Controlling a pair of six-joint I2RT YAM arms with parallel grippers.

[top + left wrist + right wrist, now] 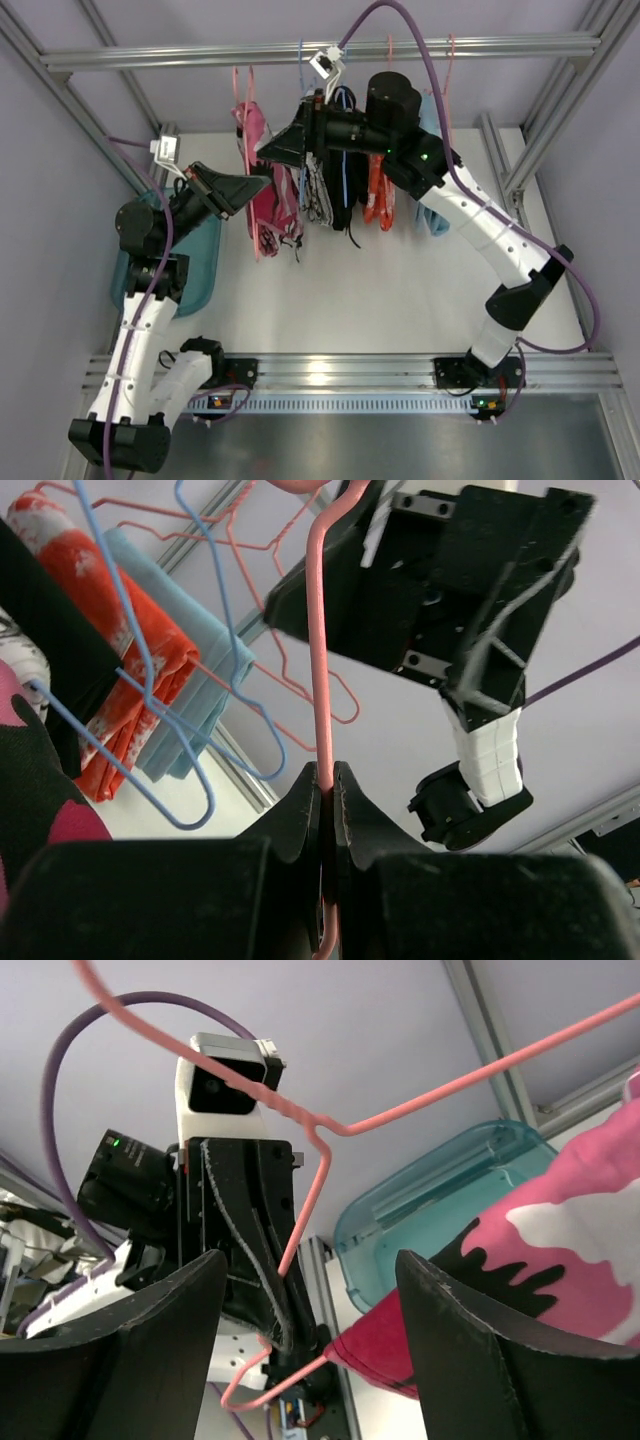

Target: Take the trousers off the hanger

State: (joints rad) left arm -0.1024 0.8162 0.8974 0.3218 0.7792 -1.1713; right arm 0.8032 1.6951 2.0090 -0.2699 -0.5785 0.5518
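Note:
The pink trousers with black-and-white print (263,205) hang on a pink wire hanger (318,630) at the left end of the rail. The white trousers with dense black print (318,190) hang just to their right. My left gripper (260,184) is shut on the hanger's wire below its hook, as the left wrist view (327,780) shows. My right gripper (268,148) is open, its jaws wide apart (310,1290), facing the pink trousers (560,1250) and the pink hanger (420,1105). The left gripper's fingers (250,1250) show between them.
A metal rail (320,48) carries more hangers with black, orange (378,195) and light blue (432,130) garments. A teal bin (200,260) stands at the table's left by the left arm. Frame posts stand at both sides.

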